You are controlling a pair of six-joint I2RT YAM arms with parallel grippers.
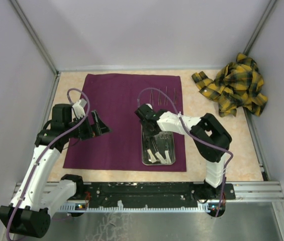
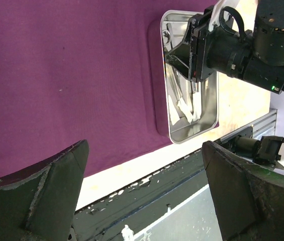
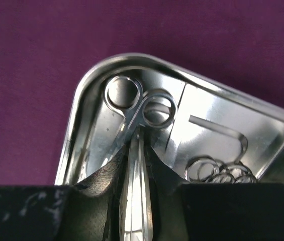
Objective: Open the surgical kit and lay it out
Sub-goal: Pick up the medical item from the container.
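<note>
The surgical kit's dark purple cloth [image 1: 116,120] lies spread flat on the table. Its small steel tray [image 1: 158,163] sits on the cloth's right side, holding white pieces [image 2: 182,108] and metal tools. Several thin instruments [image 1: 164,95] lie in a row on the cloth beyond the tray. My right gripper [image 3: 139,145] reaches into the tray's far corner, shut on slim steel forceps [image 3: 137,191]. Ring-handled scissors [image 3: 134,113] lie just past the fingertips. My left gripper [image 2: 144,145] hovers wide open over the cloth's left part [image 1: 99,125], with nothing between its fingers.
A crumpled yellow-and-black plaid cloth [image 1: 234,85] lies at the back right corner. More ring handles [image 3: 217,170] are piled in the tray. The black mounting rail [image 1: 152,191] runs along the near edge. Pale walls enclose the table on three sides.
</note>
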